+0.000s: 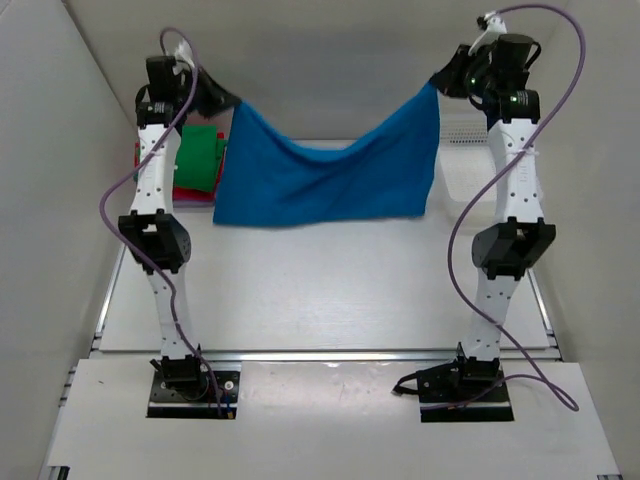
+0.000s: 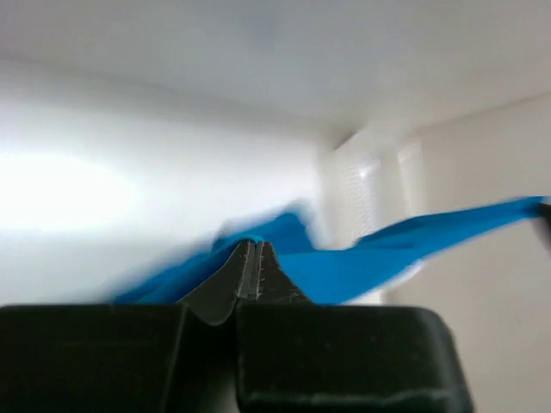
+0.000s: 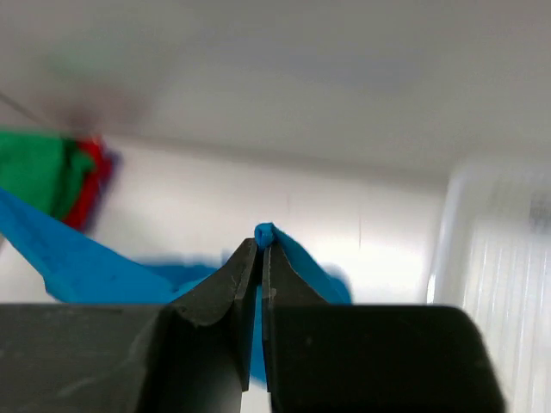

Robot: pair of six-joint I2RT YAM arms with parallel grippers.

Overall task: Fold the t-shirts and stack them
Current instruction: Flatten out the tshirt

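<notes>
A bright blue t-shirt (image 1: 330,175) hangs stretched between both arms above the table's far half, sagging in the middle, its lower edge near the tabletop. My left gripper (image 1: 222,97) is shut on its upper left corner; in the left wrist view the blue cloth (image 2: 379,258) runs off past my closed left gripper (image 2: 256,244). My right gripper (image 1: 441,80) is shut on the upper right corner, and a blue nub (image 3: 265,232) pokes out at the tips of that gripper (image 3: 262,244). Folded t-shirts, green (image 1: 200,157) over red (image 1: 185,194), lie stacked at the far left, partly behind the left arm.
A white mesh basket (image 1: 462,165) stands at the far right behind the right arm, also seen in the right wrist view as a white basket (image 3: 499,258). White walls close in the table (image 1: 330,290) on the left, back and right.
</notes>
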